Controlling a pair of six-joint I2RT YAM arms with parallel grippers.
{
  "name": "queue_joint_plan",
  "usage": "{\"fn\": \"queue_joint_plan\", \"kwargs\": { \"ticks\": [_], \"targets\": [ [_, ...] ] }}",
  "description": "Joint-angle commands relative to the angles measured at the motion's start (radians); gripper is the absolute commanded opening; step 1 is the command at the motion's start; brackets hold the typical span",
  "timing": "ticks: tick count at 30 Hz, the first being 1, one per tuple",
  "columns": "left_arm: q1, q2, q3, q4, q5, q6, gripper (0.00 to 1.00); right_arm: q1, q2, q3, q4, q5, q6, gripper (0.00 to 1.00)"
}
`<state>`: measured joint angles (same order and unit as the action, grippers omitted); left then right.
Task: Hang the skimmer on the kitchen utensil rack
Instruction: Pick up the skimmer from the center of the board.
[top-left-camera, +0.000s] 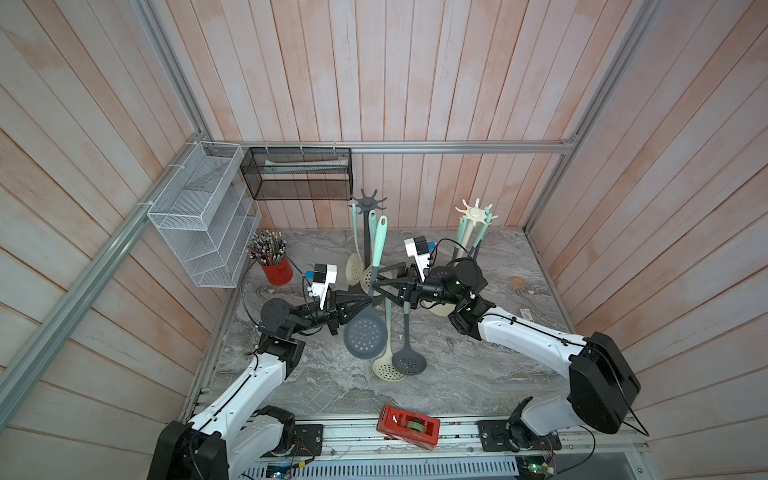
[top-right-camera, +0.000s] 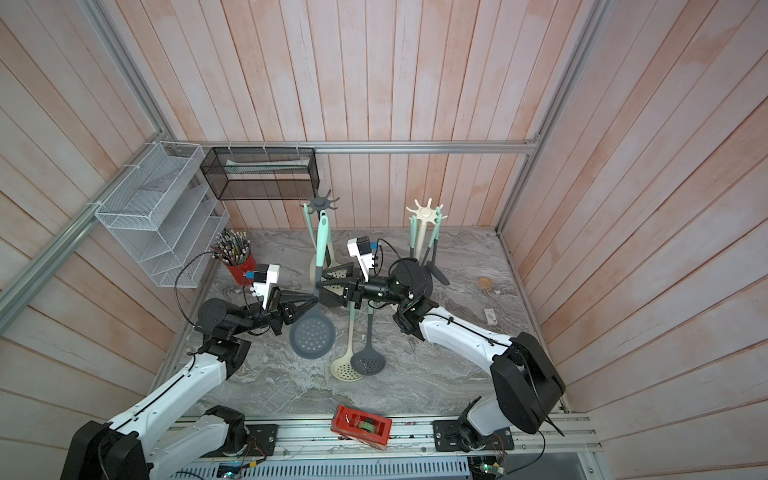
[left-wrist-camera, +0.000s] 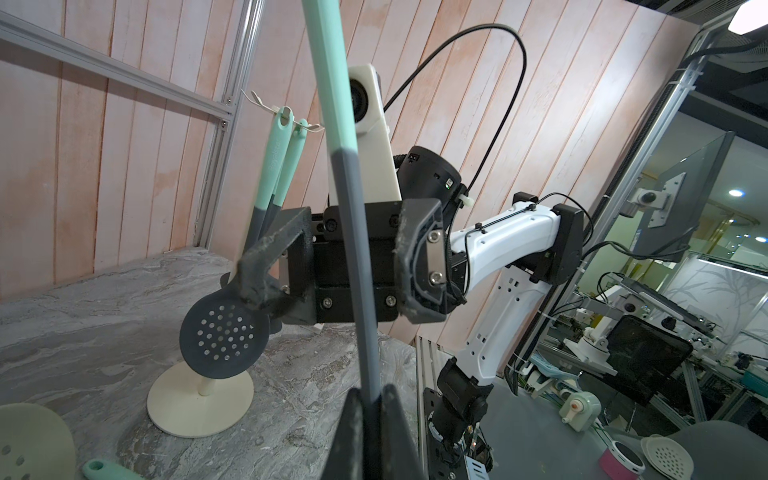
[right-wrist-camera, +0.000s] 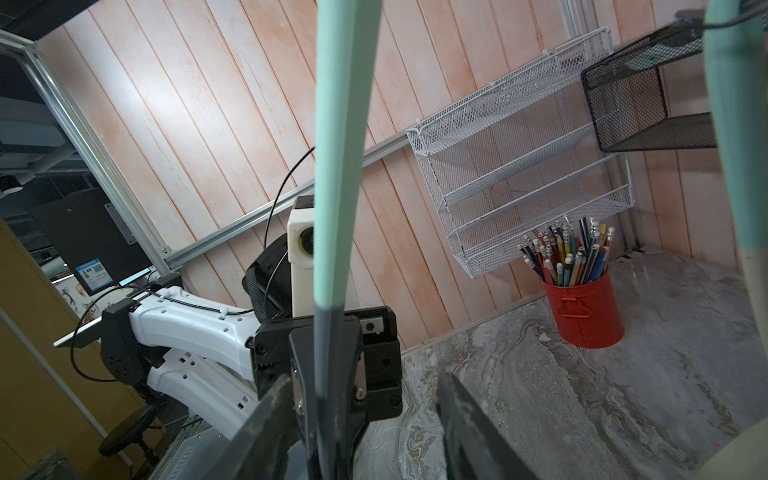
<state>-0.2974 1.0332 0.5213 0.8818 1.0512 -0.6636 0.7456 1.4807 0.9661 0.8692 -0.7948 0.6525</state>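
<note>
- Two claws meet at one skimmer (top-left-camera: 365, 336), which stands upright above the worktop (top-left-camera: 457, 374), head down, so its handle end points up towards the grey rack (top-left-camera: 368, 202).
- Left claw (top-left-camera: 366, 304): pressed tight on the grey neck, carrying the weight.
- Right claw (top-left-camera: 374, 281): jaws spread either side of the handle, seemingly for a higher regrip.
</note>
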Motion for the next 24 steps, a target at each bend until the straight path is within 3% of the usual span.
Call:
{"fn": "queue_joint_plan", "kwargs": {
  "ticks": [1,8,13,15,16,19,20,22,24],
  "targets": [
    [0.002,0.006,-0.001,0.037,0.015,-0.011,0.0,0.008,0.021,0.035,0.032,-0.028,0.001,0.49],
    [0.001,0.017,-0.002,0.037,0.01,-0.011,0.0,0.014,0.045,0.052,0.028,-0.05,0.004,0.43],
    [0.002,0.017,0.004,0.017,-0.002,-0.006,0.0,0.017,0.056,0.051,0.033,-0.048,0.008,0.21],
    [0.001,0.003,0.011,-0.037,-0.031,0.014,0.17,0.018,0.051,0.052,0.022,-0.036,-0.004,0.08],
    [0.001,-0.009,0.015,-0.076,-0.056,0.028,0.32,0.017,0.046,0.054,0.007,-0.026,-0.018,0.03],
    [0.002,-0.071,0.014,-0.193,-0.168,0.065,0.76,0.014,0.029,0.075,-0.11,0.027,-0.094,0.0],
    [0.003,-0.096,0.013,-0.233,-0.219,0.077,0.85,0.013,0.024,0.083,-0.15,0.05,-0.122,0.0],
    [0.001,-0.165,0.007,-0.324,-0.344,0.099,0.99,0.004,0.018,0.099,-0.221,0.083,-0.175,0.0],
    [0.001,-0.231,0.003,-0.403,-0.455,0.118,1.0,-0.008,0.023,0.106,-0.247,0.098,-0.199,0.0]
  ]
}}
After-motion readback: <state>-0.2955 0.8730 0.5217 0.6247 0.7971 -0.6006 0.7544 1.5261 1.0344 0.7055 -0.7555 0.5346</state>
